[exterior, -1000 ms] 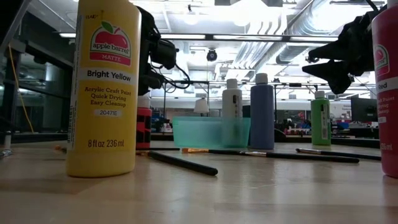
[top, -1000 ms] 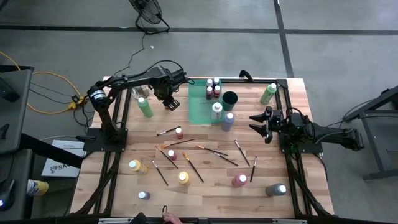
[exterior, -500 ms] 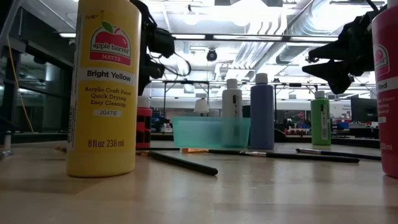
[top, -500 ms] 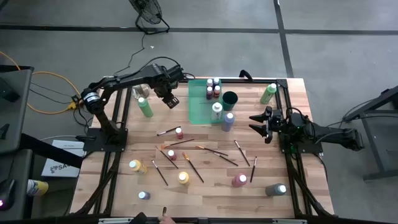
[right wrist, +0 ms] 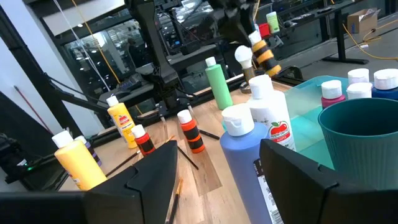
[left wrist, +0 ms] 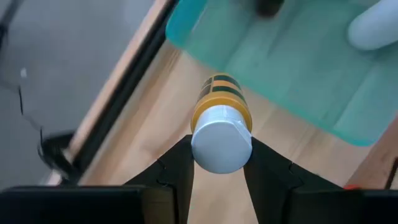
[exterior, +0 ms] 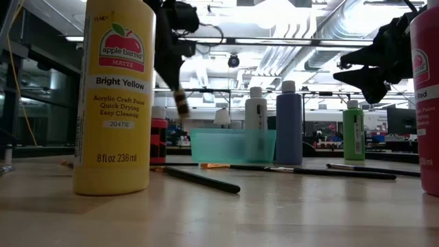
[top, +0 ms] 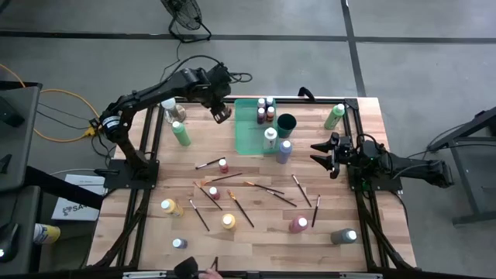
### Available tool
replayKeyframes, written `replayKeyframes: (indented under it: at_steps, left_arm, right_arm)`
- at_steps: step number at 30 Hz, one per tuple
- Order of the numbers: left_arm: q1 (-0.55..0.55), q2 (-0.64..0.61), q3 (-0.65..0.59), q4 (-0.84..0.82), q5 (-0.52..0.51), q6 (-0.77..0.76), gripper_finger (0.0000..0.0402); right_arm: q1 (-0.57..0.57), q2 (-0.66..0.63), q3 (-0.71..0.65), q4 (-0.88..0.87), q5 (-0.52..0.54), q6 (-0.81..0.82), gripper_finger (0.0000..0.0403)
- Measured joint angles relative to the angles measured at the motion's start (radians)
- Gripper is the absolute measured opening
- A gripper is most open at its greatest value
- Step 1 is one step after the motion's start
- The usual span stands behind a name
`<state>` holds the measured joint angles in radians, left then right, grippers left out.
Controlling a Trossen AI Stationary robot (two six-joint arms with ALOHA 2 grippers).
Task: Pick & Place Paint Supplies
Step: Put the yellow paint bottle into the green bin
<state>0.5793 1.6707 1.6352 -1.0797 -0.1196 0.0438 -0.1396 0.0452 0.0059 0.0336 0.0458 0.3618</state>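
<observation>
Carrying a small orange bottle (left wrist: 221, 118) with dark bands and a white cap, the left jaws (top: 221, 114) hang above the counter (top: 256, 232), just beside the far left corner of the green tray (top: 249, 133). They are partly closed, one finger on each side of the bottle just under the cap, and the body sticks out tilted toward the tray. Four bottles already stand at the tray's far end, and a white one at its near end.

A bottle this small looks light and stiff, a hard plastic cylinder. My guess is that its smooth round wall could twist or slip between flat fingers, so a hold across the body just below the cap, as here, seems sound; the cap's lip gives a stop.

Off at the counter's right edge, the right jaws (top: 324, 155) wait partly open and empty. Other bottles and thin brushes lie scattered on the counter's front half
</observation>
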Motion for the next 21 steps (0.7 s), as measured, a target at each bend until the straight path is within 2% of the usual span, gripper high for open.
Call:
replayKeyframes:
  at_steps: [6,21]
  left_arm:
    - [-0.019,0.039,0.037,0.084,0.002,0.063,0.0119]
    - [-0.03,0.359,0.379,-0.018,-0.003,0.162,0.012]
  right_arm:
    - [0.0,0.0,0.0,0.0,0.0,0.0,0.0223]
    - [0.0,0.0,0.0,0.0,0.0,0.0,0.0223]
